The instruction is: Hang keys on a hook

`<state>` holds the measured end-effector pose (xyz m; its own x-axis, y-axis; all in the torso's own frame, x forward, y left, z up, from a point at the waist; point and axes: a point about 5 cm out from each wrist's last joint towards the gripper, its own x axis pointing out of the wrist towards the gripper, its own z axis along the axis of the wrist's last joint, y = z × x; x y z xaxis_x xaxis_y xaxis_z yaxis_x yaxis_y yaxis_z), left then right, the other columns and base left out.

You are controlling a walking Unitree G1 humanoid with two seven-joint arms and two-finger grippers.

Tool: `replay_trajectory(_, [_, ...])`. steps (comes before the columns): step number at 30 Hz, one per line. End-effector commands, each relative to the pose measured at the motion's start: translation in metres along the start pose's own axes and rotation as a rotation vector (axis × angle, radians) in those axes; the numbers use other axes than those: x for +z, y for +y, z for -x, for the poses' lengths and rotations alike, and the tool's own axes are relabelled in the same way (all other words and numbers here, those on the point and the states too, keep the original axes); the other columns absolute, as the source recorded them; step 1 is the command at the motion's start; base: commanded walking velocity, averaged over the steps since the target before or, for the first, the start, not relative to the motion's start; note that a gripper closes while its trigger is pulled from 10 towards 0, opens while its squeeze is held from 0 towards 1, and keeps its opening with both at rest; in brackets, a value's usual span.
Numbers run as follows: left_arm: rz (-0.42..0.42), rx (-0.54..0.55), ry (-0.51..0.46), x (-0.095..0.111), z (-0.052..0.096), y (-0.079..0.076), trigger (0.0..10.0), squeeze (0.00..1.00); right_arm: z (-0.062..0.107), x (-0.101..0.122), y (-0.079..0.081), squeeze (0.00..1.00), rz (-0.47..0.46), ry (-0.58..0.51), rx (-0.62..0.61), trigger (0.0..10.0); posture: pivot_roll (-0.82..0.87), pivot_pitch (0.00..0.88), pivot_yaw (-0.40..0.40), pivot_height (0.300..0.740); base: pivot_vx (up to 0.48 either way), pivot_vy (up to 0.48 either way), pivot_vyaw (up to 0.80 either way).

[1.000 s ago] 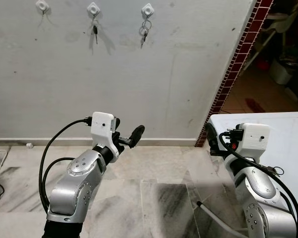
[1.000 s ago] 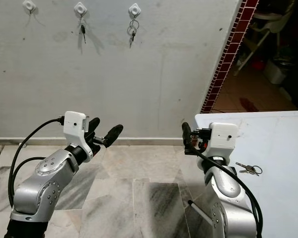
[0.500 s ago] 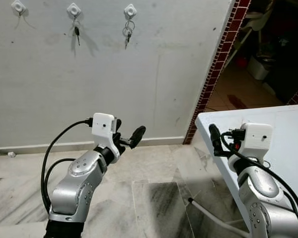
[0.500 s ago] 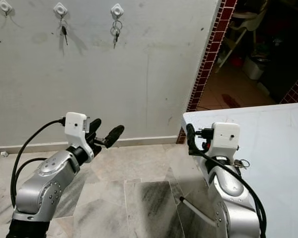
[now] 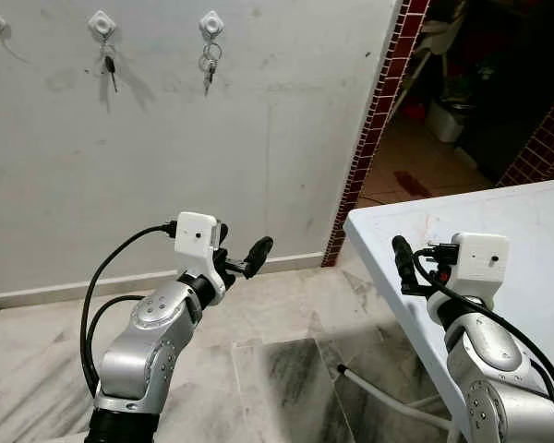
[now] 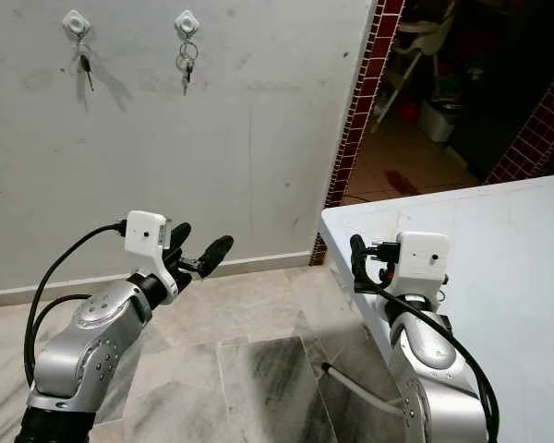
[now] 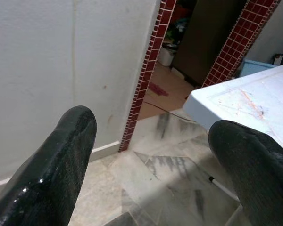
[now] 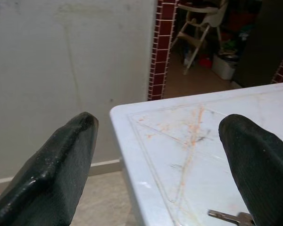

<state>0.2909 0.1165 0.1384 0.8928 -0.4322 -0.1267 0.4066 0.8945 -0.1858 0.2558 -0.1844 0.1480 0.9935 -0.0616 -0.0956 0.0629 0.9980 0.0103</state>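
The keys [image 8: 228, 217] lie on the white table [image 5: 526, 221] at the right, near the right gripper [image 8: 160, 160], which is wide open and empty; left gripper [image 7: 151, 155] also spread, holding nothing; hooks [image 5: 210, 24] on the far wall carry other keys [image 5: 207, 66]

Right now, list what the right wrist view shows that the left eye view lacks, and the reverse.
Right wrist view: a key lying on the table, and orange marks on its top. Left eye view: three wall hooks, two with hung keys, and the left gripper, fingers open. Both: the white table, the red tile pillar and the wall.
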Motion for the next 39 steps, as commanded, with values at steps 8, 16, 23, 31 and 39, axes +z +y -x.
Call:
replay_trajectory(8, [-0.034,0.043,-0.012,0.003,-0.004,0.004,10.0,0.00,0.000,0.001,-0.003,0.00,0.015,0.003,-0.023,10.0,0.05,0.000,-0.067,0.740,0.000,0.000,-0.76])
replay_trajectory(16, [-0.040,0.062,-0.019,0.004,-0.008,0.005,10.0,0.00,-0.003,0.000,-0.003,0.00,0.027,0.019,-0.030,10.0,0.05,0.000,-0.070,0.740,0.000,0.000,-0.76])
replay_trajectory(23, [-0.049,0.081,-0.028,0.006,-0.012,0.006,10.0,0.00,-0.004,-0.001,-0.004,0.00,0.030,0.024,-0.038,10.0,0.05,0.000,-0.071,0.740,0.000,0.000,-0.76])
replay_trajectory(31, [-0.060,0.115,-0.017,0.004,-0.011,0.009,10.0,0.00,-0.004,-0.003,-0.002,0.00,0.038,0.033,-0.032,10.0,0.05,0.000,-0.070,0.740,0.000,0.000,-0.57])
replay_trajectory(39, [-0.053,0.107,-0.023,0.005,-0.013,0.009,10.0,0.00,-0.005,-0.002,0.001,0.00,0.040,0.030,-0.021,10.0,0.05,0.000,-0.069,0.740,0.000,0.000,0.00])
